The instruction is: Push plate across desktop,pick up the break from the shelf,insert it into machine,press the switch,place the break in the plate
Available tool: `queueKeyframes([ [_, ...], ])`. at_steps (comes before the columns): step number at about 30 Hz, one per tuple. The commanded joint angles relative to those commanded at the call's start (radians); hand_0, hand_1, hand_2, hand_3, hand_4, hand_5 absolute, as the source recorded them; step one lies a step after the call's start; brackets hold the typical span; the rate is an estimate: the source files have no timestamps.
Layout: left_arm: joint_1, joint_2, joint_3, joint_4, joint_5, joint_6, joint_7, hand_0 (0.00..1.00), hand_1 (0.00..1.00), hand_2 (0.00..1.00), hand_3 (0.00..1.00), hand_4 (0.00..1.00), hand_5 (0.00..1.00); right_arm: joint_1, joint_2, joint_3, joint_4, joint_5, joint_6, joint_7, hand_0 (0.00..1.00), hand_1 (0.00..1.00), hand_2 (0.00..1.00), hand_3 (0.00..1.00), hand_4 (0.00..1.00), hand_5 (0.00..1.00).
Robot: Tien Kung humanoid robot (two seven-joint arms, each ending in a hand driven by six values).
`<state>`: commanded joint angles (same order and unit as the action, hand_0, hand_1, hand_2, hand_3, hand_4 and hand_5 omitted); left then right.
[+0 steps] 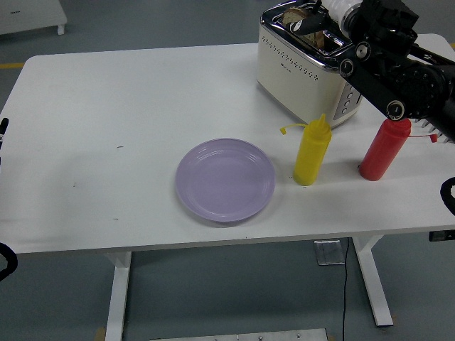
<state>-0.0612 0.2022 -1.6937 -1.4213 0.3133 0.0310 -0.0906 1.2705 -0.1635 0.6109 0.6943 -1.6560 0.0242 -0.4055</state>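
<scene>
A cream and chrome toaster [302, 67] stands at the table's far right. A brown bread slice [292, 15] sticks up out of its top slot. My right hand [317, 18] is over the slot, its dark fingers curled on the slice, and its black forearm [394, 67] slants down to the right across the toaster's end. A lavender plate [186, 192] lies empty near the table's middle front. Only small black parts of my left arm [3, 131] show at the left edge.
A yellow squeeze bottle [311, 150] stands just right of the plate, in front of the toaster. A red squeeze bottle [382, 149] stands further right, partly under my forearm. The white table [106, 106] stretches bare to the left.
</scene>
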Motion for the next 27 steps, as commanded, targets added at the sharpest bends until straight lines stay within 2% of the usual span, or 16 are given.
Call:
queueKeyframes([
  [3,0.000,0.000,-0.001,0.000,0.000,0.000,0.000,0.828,0.869,0.929,0.800,0.630,0.998,0.005,0.009,-0.007,-0.012,-0.001,-0.002,-0.004,0.527,0.594,0.622,0.738,0.774,0.484],
  [4,-0.001,0.000,-0.001,0.000,0.000,0.000,0.000,0.829,0.869,0.930,0.800,0.630,0.998,0.006,0.013,-0.010,-0.017,-0.001,-0.003,-0.004,0.481,0.557,0.593,0.718,0.740,0.435],
  [9,-0.004,0.000,0.001,0.001,0.000,0.000,0.000,0.829,0.869,0.930,0.800,0.630,0.998,0.011,0.025,-0.025,-0.032,0.010,-0.011,-0.005,0.481,0.557,0.593,0.718,0.740,0.435],
  [10,-0.005,0.000,0.001,0.001,-0.001,-0.001,0.000,0.828,0.869,0.929,0.800,0.630,0.998,0.011,0.027,-0.027,-0.035,0.012,-0.013,-0.005,0.450,0.520,0.556,0.701,0.680,0.357],
  [15,-0.006,0.000,-0.001,0.000,-0.001,-0.001,-0.001,0.828,0.869,0.929,0.800,0.630,0.998,0.013,0.037,-0.037,-0.050,0.018,-0.029,-0.006,0.450,0.520,0.556,0.701,0.680,0.357],
  [16,-0.006,0.000,-0.001,0.000,-0.001,-0.001,-0.001,0.829,0.869,0.930,0.799,0.632,0.998,0.013,0.038,-0.038,-0.052,0.018,-0.031,-0.006,0.401,0.472,0.515,0.649,0.594,0.272],
  [19,-0.008,0.001,-0.001,0.000,-0.001,-0.001,-0.001,0.829,0.869,0.930,0.799,0.632,0.998,0.014,0.042,-0.044,-0.057,0.014,-0.040,-0.002,0.401,0.472,0.515,0.649,0.594,0.272],
  [21,-0.008,0.001,-0.002,0.001,-0.001,-0.001,-0.001,0.829,0.869,0.930,0.799,0.632,0.998,0.014,0.045,-0.048,-0.060,0.005,-0.051,0.000,0.401,0.472,0.515,0.649,0.594,0.272],
  [22,-0.008,0.001,-0.002,0.001,-0.001,-0.001,-0.001,0.828,0.868,0.930,0.799,0.632,0.998,0.014,0.047,-0.053,-0.062,-0.003,-0.060,0.002,0.334,0.407,0.477,0.586,0.521,0.207],
  [27,-0.011,0.001,0.000,0.001,-0.002,-0.001,-0.002,0.828,0.868,0.930,0.799,0.632,0.998,0.013,0.048,-0.070,-0.065,-0.055,-0.092,0.020,0.334,0.407,0.477,0.586,0.521,0.207],
])
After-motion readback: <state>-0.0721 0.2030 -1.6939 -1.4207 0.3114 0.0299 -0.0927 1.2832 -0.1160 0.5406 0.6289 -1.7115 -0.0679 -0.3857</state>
